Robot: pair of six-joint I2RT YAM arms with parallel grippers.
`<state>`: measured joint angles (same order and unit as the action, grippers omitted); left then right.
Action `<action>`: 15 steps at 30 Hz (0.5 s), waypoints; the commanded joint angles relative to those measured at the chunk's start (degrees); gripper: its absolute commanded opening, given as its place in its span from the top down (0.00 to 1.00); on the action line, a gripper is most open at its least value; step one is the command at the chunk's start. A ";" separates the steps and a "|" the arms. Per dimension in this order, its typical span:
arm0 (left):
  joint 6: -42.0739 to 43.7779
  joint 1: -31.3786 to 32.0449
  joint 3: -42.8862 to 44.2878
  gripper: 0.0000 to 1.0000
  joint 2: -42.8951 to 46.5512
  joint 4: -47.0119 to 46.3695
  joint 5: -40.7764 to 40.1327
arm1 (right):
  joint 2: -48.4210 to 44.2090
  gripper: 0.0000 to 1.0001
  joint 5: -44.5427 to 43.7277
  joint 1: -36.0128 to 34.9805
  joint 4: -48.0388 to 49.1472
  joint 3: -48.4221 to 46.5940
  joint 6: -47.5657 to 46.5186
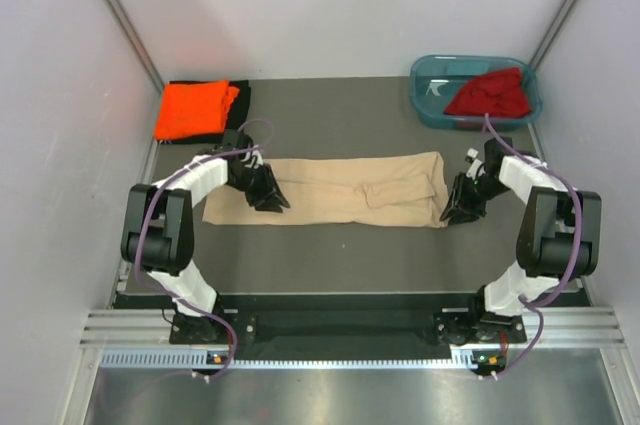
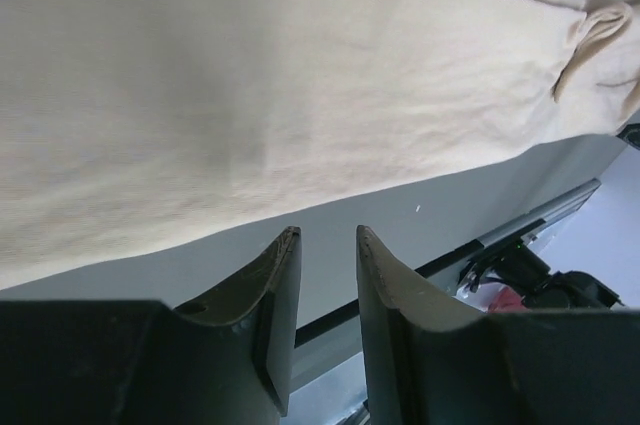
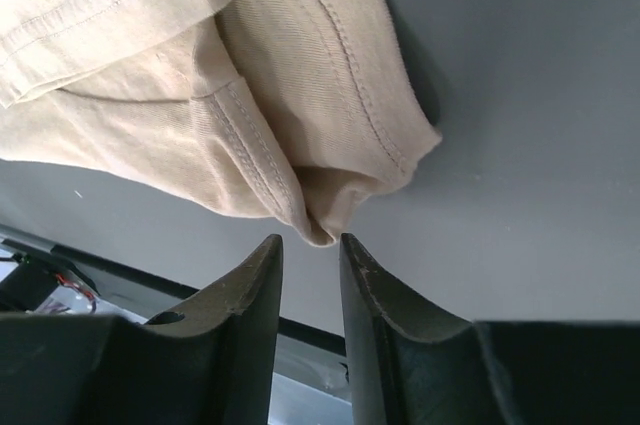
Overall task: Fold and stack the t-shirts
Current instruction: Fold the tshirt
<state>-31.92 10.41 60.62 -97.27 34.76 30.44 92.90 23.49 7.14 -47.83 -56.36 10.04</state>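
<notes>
Looking down from the top view, the beige t-shirt (image 1: pixel 340 190) is folded into a long strip running left to right across the middle of the table (image 1: pixel 340 125). The left gripper (image 2: pixel 325 233) sits over the strip's left part. In its wrist view the jaws stand narrowly apart with nothing in them, and the shirt's edge is just above the tips, not touching. The right gripper (image 3: pixel 310 239) is at the strip's right end, also narrowly apart, with the hemmed corner right at the mouth of the gap and not pinched. The orange t-shirt (image 1: pixel 195 110) lies on the black t-shirt (image 1: pixel 243 103) upper left. The dark red t-shirt (image 1: pixel 490 95) is heaped in the teal tub (image 1: pixel 430 70) upper right.
</notes>
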 commanded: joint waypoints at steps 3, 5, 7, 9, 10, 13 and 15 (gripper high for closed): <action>3.53 -5.66 -1.73 0.70 3.06 0.39 1.02 | 1.75 0.73 0.33 -1.86 2.57 -3.23 -0.47; 3.80 -7.25 -2.17 0.71 2.09 0.74 1.12 | 2.37 0.74 -0.02 -2.12 2.66 -3.58 -0.20; 4.06 -8.04 -2.35 0.73 0.52 1.09 0.33 | 2.72 0.76 -0.72 -2.13 2.48 -3.76 -0.02; 3.89 -8.48 -2.79 0.75 -0.63 1.01 0.41 | 3.07 0.76 -1.33 -2.13 2.48 -3.76 -0.02; 3.71 -8.74 -3.14 0.75 -1.24 0.75 0.33 | 3.07 0.76 -1.60 -2.13 2.66 -3.85 -0.11; 2.83 -9.09 -4.72 0.76 -1.60 -0.66 -0.02 | 3.69 0.77 -1.34 -2.13 2.22 -4.11 -0.20; 2.57 -9.18 -5.69 0.76 -1.60 -0.92 -0.64 | 3.95 0.81 -1.51 -2.13 2.22 -4.11 -0.29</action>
<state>-29.65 1.67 56.10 -98.72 34.65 30.30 96.53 22.57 5.37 -46.37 -57.93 10.09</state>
